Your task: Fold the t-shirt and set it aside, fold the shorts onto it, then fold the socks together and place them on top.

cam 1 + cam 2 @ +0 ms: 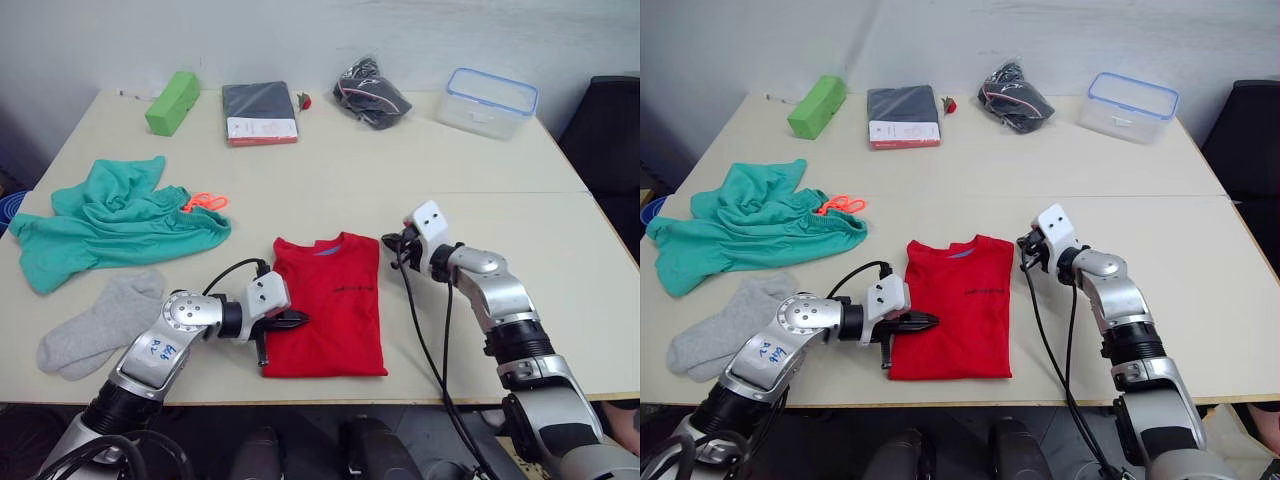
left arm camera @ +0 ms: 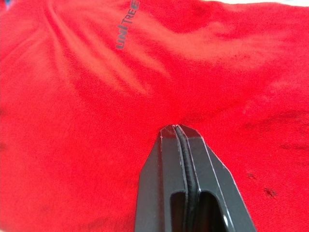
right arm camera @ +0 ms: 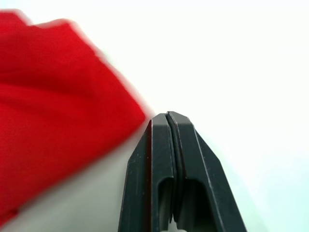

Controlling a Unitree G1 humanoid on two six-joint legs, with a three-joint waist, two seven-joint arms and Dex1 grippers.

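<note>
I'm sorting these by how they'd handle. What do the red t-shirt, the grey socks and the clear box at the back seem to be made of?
T-shirt: soft matte knit, probably cotton; it creases gently and lies flat.
Socks: thicker matte knit with a slightly fuzzy, limp look.
Box: rigid translucent plastic with a blue-rimmed lid, likely smooth; the table shows faintly through its walls.

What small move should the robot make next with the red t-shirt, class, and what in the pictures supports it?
Probably neaten the folded t-shirt, then grip it to set it aside. Its sleeves are already tucked in, and its length is folded up into a compact, nearly square packet. The left gripper, shut, lies on its left edge; the right gripper, shut, sits beside the right shoulder, off the cloth.
</note>
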